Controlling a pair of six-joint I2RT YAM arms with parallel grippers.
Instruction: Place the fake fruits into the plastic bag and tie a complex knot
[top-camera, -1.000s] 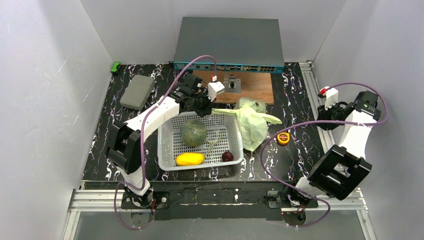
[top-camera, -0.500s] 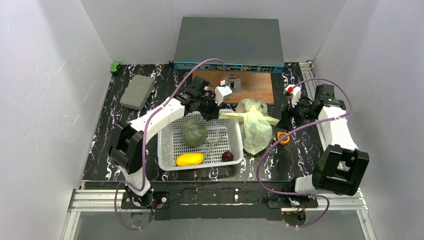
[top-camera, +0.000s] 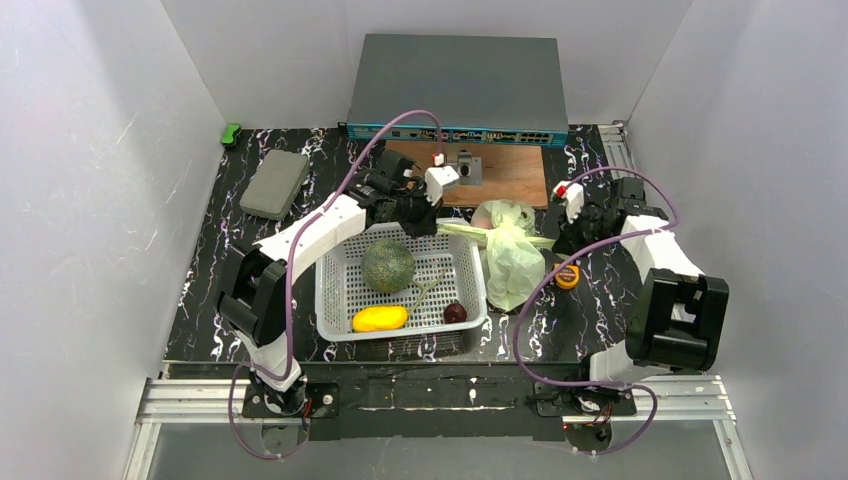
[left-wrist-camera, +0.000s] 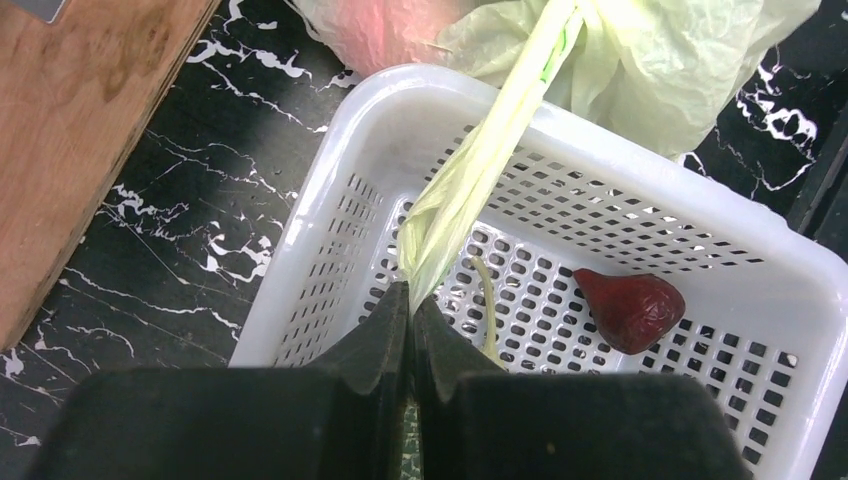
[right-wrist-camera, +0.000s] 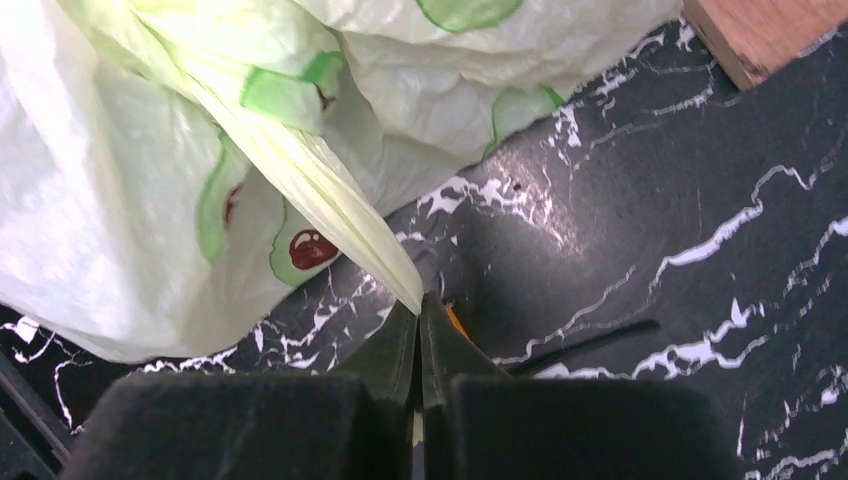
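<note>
Clenched on a twisted strip of the plastic bag (top-camera: 510, 262) at the left gripper (left-wrist-camera: 410, 298), over the white basket's (left-wrist-camera: 300, 250) corner; clenched on a second strip at the right gripper (right-wrist-camera: 418, 312). Sagging on the table (top-camera: 215, 250) beside the basket holding melon (top-camera: 387, 266), mango (top-camera: 380, 318), plum (top-camera: 455, 312).

contents of the plastic bag (left-wrist-camera: 650, 60) are unclear

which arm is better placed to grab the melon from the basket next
Left, probably: the left tool hangs over the basket by the melon, though it is shut on a strip of the plastic bag and must let go first. The right tool sits beyond the bag, pinching a strip.
</note>
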